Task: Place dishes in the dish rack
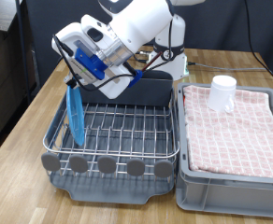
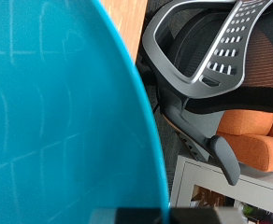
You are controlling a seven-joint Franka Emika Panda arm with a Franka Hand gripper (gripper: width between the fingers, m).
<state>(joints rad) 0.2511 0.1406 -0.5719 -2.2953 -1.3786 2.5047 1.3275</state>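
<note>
The bright-blue plate [image 1: 76, 114] stands on edge at the exterior view's left end of the silver wire dish rack [image 1: 127, 126], its lower rim between the wires. My gripper [image 1: 83, 69] is tilted down over the plate's top edge and is shut on it. In the wrist view the plate [image 2: 62, 121] fills most of the frame, very close. The small white cup [image 1: 222, 91] stands upside down on the pink checked cloth [image 1: 239, 126], at the exterior view's right. The wooden spoon does not show clearly.
The rack's tall grey utensil caddy [image 1: 150, 89] stands at its back, and round grey tabs [image 1: 107, 164] line its front. A grey crate [image 1: 232, 187] holding the cloth sits right beside the rack. An office chair [image 2: 221, 56] shows beyond the table.
</note>
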